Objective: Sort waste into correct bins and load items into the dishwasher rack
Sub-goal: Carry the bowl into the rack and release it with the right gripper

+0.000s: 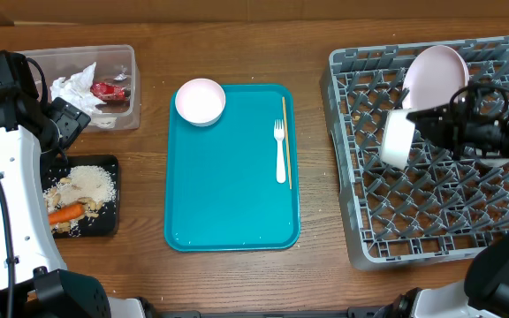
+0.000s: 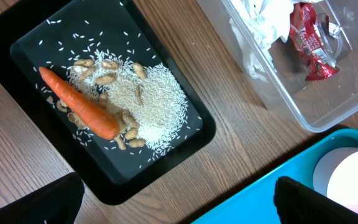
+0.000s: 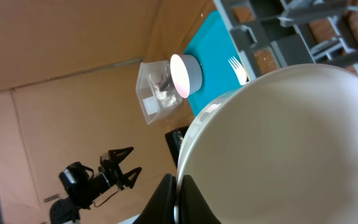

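Right gripper [image 3: 178, 199]: clamped on the rim of a small white round bowl [image 3: 278, 143], over the large grey plastic lattice rack [image 1: 431, 221]; the grip shows in the right wrist and overhead views.
Left gripper [image 2: 179, 200]: fingers wide apart above bare wood beside the shallow black plastic tray [image 2: 185, 146].
Tray contents: orange carrot [image 2: 79, 102] and white rice grains [image 2: 160, 106], within the edges.

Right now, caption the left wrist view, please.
Orange carrot, nuts and rice on black tray; red wrapper in clear tub.

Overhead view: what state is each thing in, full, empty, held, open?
Black tray: holds carrot, nuts, rice.
Clear tub: holds paper and wrapper.
Bowl on teal tray: upright, empty.
Plate: leaning on edge in the rack.
Other bowl: on its side, gripped by right pincer.
Left pincer: open, empty.
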`<move>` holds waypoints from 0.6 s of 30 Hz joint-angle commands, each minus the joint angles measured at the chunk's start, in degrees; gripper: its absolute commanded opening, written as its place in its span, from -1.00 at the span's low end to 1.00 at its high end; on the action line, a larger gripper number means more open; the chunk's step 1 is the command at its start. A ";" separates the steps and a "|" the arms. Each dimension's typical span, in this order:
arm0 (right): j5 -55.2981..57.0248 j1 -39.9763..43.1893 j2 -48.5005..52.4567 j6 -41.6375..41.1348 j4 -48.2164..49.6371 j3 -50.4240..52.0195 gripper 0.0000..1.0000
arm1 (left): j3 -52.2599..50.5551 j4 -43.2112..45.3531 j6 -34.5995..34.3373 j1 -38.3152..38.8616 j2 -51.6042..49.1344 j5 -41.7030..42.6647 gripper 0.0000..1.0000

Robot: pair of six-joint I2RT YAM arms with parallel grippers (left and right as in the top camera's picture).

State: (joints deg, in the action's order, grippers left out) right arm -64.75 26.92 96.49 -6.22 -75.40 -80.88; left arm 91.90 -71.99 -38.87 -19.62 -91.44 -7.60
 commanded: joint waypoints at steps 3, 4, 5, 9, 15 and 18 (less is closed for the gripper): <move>-3.93 2.73 -1.25 6.03 0.07 4.55 -0.92 | 1.16 0.07 0.28 -0.17 -0.07 -0.92 1.00; -3.91 2.73 -1.25 6.40 0.04 4.68 -0.92 | 1.16 0.07 0.31 -0.17 -0.07 -0.92 1.00; -3.91 2.73 -1.25 6.73 0.04 4.70 -0.92 | 1.16 0.07 0.28 -0.17 -0.07 -0.92 0.99; -3.85 1.60 -1.22 8.11 1.22 4.72 -0.92 | 1.16 0.07 0.28 -0.17 -0.07 -0.92 1.00; -3.13 -0.70 -1.22 8.15 3.80 4.76 -0.92 | 1.16 0.07 0.28 -0.17 -0.07 -0.90 1.00; -3.15 -1.14 -1.22 8.15 6.25 4.76 -0.92 | 1.16 0.07 0.28 -0.17 -0.07 -0.92 1.00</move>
State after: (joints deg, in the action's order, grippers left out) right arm -66.67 26.22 96.49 0.89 -71.00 -76.31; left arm 91.90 -71.96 -38.87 -19.62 -91.44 -7.60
